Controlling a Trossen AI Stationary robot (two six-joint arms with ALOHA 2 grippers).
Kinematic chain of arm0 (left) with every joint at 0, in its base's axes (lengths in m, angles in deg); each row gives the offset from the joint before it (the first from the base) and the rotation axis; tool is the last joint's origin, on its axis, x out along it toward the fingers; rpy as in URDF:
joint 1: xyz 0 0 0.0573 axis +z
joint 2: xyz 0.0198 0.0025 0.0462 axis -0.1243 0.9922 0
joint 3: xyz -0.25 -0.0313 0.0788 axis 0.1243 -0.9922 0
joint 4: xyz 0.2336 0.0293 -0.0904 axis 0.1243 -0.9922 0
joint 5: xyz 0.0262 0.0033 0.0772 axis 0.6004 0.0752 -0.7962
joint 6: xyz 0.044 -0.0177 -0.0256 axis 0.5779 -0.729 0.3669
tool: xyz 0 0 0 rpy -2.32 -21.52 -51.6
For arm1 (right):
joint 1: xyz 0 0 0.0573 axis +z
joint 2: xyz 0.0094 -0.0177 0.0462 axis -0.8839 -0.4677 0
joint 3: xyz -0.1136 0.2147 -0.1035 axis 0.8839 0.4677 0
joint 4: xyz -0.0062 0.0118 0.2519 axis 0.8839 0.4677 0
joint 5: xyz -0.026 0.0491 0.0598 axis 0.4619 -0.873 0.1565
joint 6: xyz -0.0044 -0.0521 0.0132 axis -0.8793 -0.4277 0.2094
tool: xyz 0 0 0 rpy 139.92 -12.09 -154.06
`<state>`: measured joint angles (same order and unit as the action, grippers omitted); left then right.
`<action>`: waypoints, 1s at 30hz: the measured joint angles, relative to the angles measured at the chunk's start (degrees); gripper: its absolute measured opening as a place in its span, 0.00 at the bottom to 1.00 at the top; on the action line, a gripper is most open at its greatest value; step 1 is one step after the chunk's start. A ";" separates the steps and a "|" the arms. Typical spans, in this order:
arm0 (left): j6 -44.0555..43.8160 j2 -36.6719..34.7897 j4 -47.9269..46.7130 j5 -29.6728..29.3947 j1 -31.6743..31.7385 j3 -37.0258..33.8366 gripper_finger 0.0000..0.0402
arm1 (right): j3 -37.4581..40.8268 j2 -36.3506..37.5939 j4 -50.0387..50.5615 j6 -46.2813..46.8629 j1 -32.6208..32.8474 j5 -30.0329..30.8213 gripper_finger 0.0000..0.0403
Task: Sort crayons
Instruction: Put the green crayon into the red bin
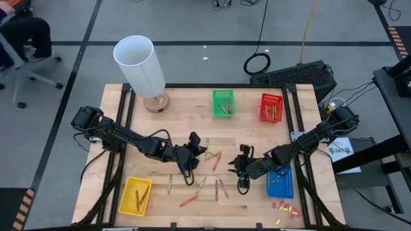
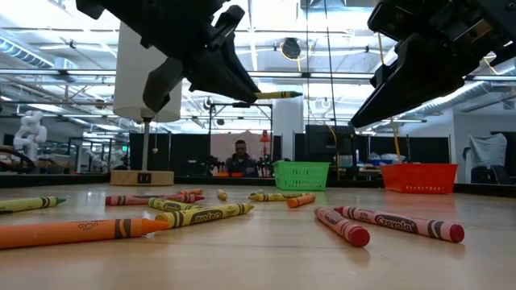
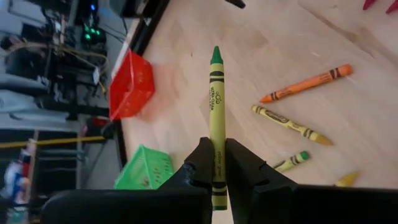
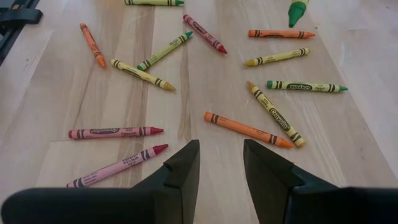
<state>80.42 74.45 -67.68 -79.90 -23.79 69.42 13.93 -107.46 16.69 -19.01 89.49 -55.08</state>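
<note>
Several crayons [image 4: 249, 129] in red, orange, yellow and green lie scattered flat on the wooden table [image 1: 186, 109], between my two grippers and nearer the front edge. My left gripper [image 3: 214, 155], left of the table's middle, is shut on a yellow-green crayon with a green tip [image 3: 216, 106]. The same crayon [image 2: 278, 95] shows above the table in the low view. My right gripper [image 4: 221, 152] hangs open over the scattered crayons, right of the middle, with nothing between its fingers. My left gripper pinches the yellow-green crayon near its blunt end [image 3: 218, 163] between its two fingers. The crayon runs along the fingers and sticks out past their tips, green point [image 3: 216, 55] foremost. In the low view it lies about level, lifted clear of the table.
Four small baskets stand on the table: green [image 1: 223, 102] and red [image 1: 271, 107] at the far side, yellow [image 1: 136, 196] at the near left, blue [image 1: 280, 181] at the near right. A white lamp [image 1: 142, 67] stands far left. Small red and yellow bits [image 1: 286, 208] lie near right.
</note>
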 joint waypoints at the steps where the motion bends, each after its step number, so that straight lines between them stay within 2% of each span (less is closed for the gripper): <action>1: 0.76 -0.02 0.16 -0.02 0.00 0.00 0.05 | 0.00 0.00 0.00 0.01 0.00 0.00 0.27; 13: 1.48 -0.02 0.60 0.03 0.00 0.00 0.05 | 0.00 0.00 -0.15 0.05 0.00 0.00 0.27; 18: 0.82 -0.02 1.27 3.37 -0.03 0.00 0.05 | 0.00 0.00 -0.16 0.06 0.00 0.00 0.27; 30: -20.80 -0.02 1.25 4.70 -0.04 0.00 0.05 | 0.00 0.00 -0.17 0.06 0.00 0.00 0.27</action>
<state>59.62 74.43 -66.42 -75.20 -23.83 69.42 13.93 -107.46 16.52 -18.95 89.49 -55.08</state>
